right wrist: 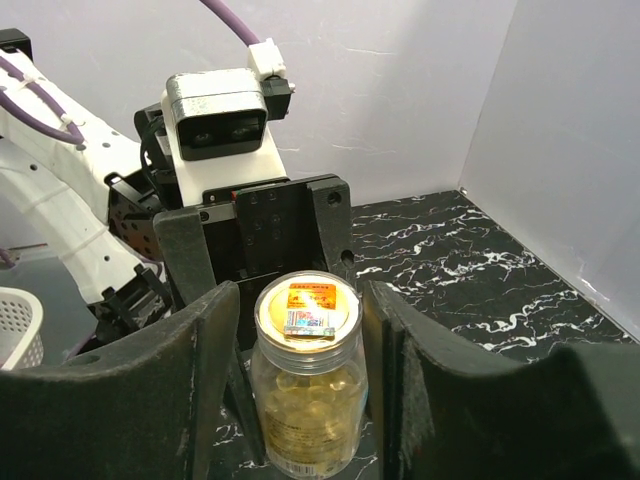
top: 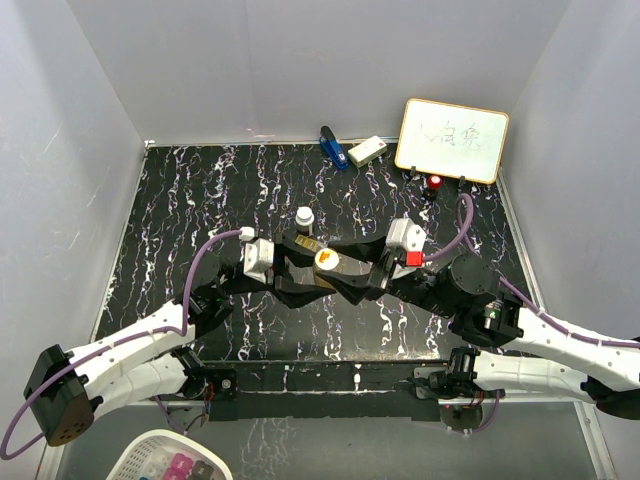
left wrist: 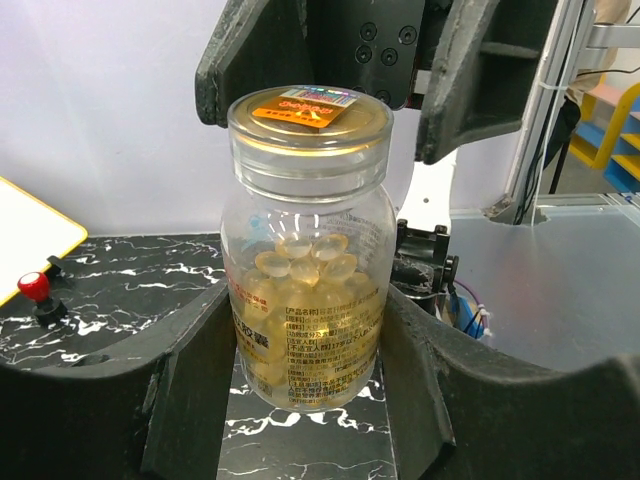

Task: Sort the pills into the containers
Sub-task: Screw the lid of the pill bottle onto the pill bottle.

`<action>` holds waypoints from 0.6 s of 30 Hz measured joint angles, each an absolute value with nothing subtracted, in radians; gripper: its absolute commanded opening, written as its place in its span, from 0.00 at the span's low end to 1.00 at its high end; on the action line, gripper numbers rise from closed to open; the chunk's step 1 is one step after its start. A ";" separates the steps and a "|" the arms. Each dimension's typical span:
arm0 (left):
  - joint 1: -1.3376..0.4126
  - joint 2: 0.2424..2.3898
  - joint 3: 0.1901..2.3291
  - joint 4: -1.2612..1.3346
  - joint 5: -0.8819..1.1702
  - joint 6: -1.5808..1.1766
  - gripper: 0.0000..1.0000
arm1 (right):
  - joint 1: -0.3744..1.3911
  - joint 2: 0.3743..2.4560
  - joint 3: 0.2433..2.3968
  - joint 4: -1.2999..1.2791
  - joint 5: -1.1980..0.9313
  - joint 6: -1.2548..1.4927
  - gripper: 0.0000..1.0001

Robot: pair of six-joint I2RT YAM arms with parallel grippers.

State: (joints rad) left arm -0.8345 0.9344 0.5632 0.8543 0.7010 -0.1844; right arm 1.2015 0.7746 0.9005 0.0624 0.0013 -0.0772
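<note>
White plastic mesh basket (top: 165, 458) at near-left corner, nearer than arm bases; pink and dark items inside, too small to ID. Black white-veined marble-pattern table (top: 200, 200).

L gripper (left wrist: 305, 300): jaws clamped on body of golden-amber clear bottle (left wrist: 305, 260), one finger each side, approx. table centre. Bottle upright, lid on, orange sticker on lid. Contents: translucent yellow softgel capsules, heaped to just below shoulder. Base touching table or not: not touching.

Small dark bottle w/ white round cap (top: 304, 216) stands just behind, capped, contents not visible.

Blue object (top: 332, 148) and white rectangular block (top: 367, 151) side by side at far edge.

R gripper (right wrist: 302, 295): jaws parted, flanking bottle lid, slim gap seen on one side.

Red-topped knob (top: 435, 182) and yellow-framed whiteboard (top: 452, 140) at far right.
</note>
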 measured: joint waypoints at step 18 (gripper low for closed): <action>-0.834 0.946 0.578 0.844 0.676 -0.182 0.00 | 1.200 0.783 0.907 0.064 0.014 -0.078 0.53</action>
State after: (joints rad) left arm -0.8345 0.9459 0.5781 0.8440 0.6758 -0.1822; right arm 1.1995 0.7834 0.9070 0.0639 0.0135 -0.0780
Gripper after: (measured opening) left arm 0.510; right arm 0.532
